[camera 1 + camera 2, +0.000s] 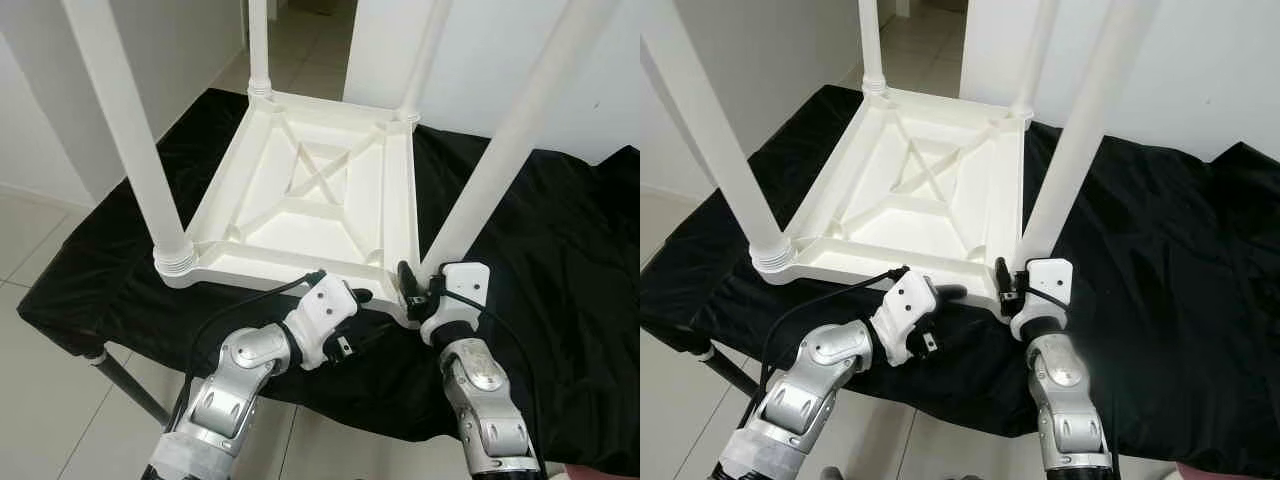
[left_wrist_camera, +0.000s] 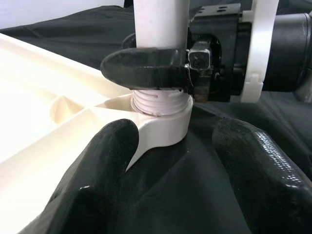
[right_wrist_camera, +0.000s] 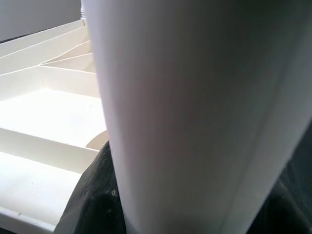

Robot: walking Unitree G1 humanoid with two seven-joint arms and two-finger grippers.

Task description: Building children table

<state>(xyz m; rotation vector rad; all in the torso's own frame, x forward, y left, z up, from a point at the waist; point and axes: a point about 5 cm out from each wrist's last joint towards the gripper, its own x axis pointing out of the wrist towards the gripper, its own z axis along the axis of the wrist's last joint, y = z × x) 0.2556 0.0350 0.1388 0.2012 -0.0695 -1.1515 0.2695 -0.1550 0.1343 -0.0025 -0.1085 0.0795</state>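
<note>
A black cloth (image 1: pixel 560 250) covers a work surface, and the white children's table (image 1: pixel 330 190) lies upside down on the middle of it, ribbed underside up, with a white leg standing up from each of its four corners. Taking that upturned table as the landmark: the near-right leg (image 1: pixel 500 160) rises from the corner closest to the robot's right arm, its threaded base seated in the corner socket (image 2: pixel 163 122).

The right gripper (image 1: pixel 415 285) is at the foot of that leg, just above the socket; one black finger (image 2: pixel 144 68) wraps across the front of the leg, so the pair is pinching the leg.

The left gripper (image 1: pixel 355 298) sits at the table's near edge, just left of the same corner. Its two fingers (image 2: pixel 102 165) are spread apart, one on each side of the socket, resting low over the cloth and gripping nothing.
</note>
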